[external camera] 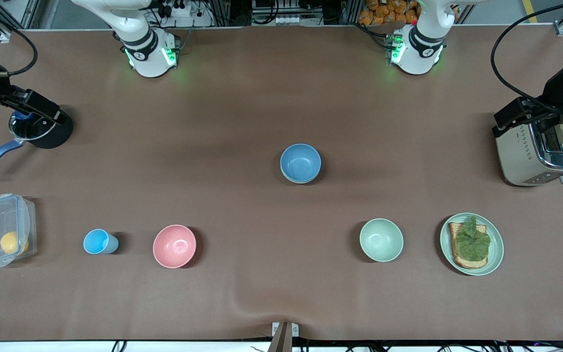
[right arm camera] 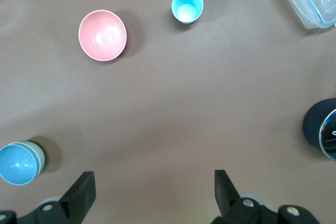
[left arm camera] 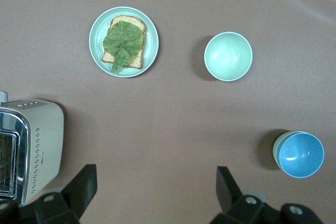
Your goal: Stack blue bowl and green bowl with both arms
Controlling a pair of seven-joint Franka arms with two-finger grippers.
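The blue bowl (external camera: 300, 163) sits nested inside the green bowl in the middle of the table. Only the green bowl's pale rim shows beside the blue one, in the left wrist view (left arm camera: 276, 147) and the right wrist view (right arm camera: 40, 153). The blue bowl also shows in the left wrist view (left arm camera: 301, 155) and the right wrist view (right arm camera: 17, 164). My left gripper (left arm camera: 156, 187) is open and empty, up in the air beside the toaster. My right gripper (right arm camera: 155, 190) is open and empty, up in the air by the black pot.
A mintier green bowl (external camera: 381, 239) and a green plate with toast and lettuce (external camera: 471, 243) lie nearer the camera toward the left arm's end. A toaster (external camera: 538, 151) stands there too. A pink bowl (external camera: 174, 246), light-blue cup (external camera: 99, 241), clear box (external camera: 3, 230) and black pot (external camera: 42, 129) are toward the right arm's end.
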